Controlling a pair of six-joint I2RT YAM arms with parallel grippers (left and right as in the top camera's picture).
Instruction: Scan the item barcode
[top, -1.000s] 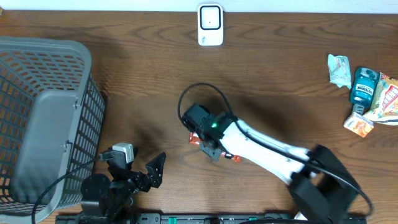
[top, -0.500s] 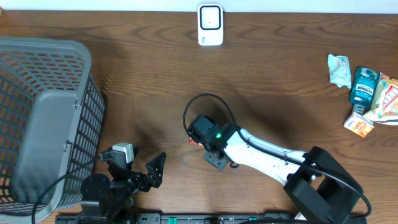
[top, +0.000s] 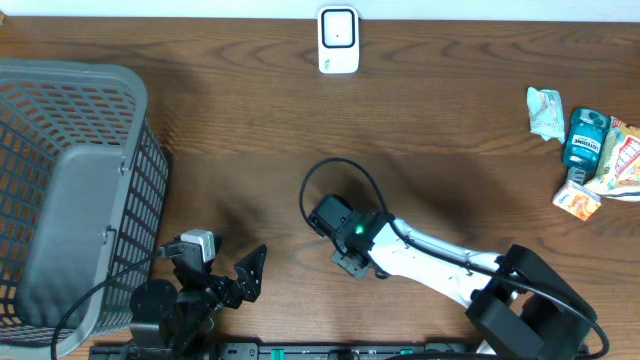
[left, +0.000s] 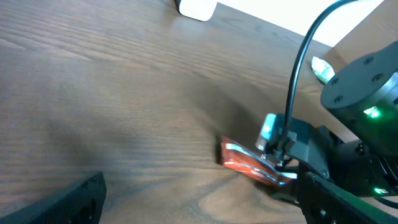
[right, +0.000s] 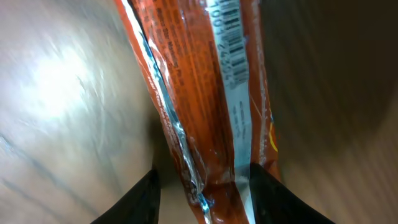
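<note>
Now right gripper closing narrow fingers around orange-red packet, barcode showing in right wrist view, toward 6 o'clock of table; left gripper idling wide apart at 7 o'clock

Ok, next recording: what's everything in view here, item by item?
scanner: 1, white, top centre of the table
basket: 1, grey, left edge
red packet: 1, red-orange, barcode showing, table centre, between the right gripper's fingers
grocery items: about 4, white-green, teal, orange, clustered at the right edge
table: 1, brown wood
left gripper: 1, black, open, bottom left
right gripper: 1, black, partly open, closing on the red packet
</note>
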